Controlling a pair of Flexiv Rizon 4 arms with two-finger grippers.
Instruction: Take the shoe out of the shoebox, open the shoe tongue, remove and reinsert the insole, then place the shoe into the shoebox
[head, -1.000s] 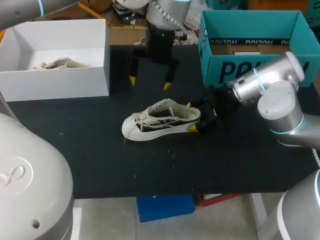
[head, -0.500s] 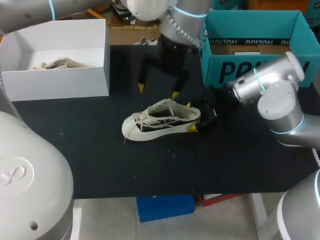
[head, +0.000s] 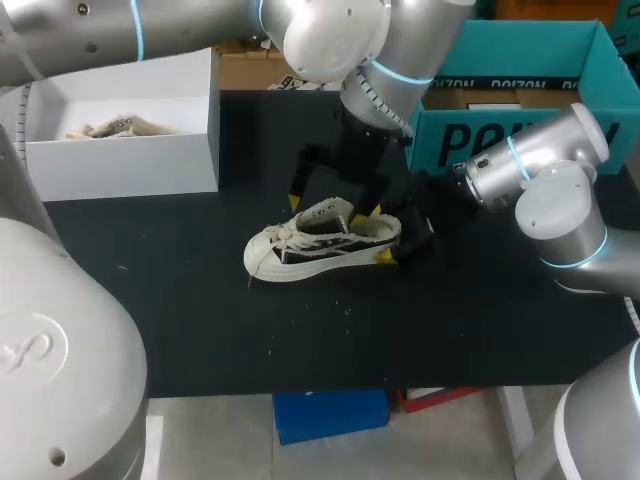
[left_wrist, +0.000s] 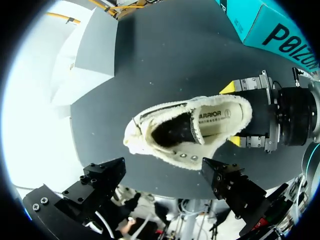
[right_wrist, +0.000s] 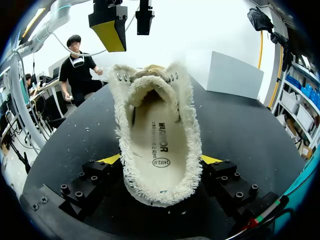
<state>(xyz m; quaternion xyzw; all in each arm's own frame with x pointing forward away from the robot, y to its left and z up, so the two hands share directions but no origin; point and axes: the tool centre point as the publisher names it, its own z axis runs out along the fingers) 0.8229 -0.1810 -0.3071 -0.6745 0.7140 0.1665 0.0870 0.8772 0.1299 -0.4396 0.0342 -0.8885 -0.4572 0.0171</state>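
Insole (right_wrist: 161, 145) w/ logo print, teal box (head: 500, 140) w/ big letters

Left arm (head: 330, 40): enters from 10 o'clock; left gripper (head: 333, 204) points down, fingers spread wide.
Right arm (head: 530, 150): enters from 3 o'clock; right gripper (head: 382, 232) clamps the shoe (head: 300, 250) at its heel.

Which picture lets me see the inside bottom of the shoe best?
The right wrist view: it looks straight into the shoe from the heel, so most of the pale insole shows. The left wrist view shows only the insole's heel half; the front is dark. The head view sees the shoe's side, hardly any insole.
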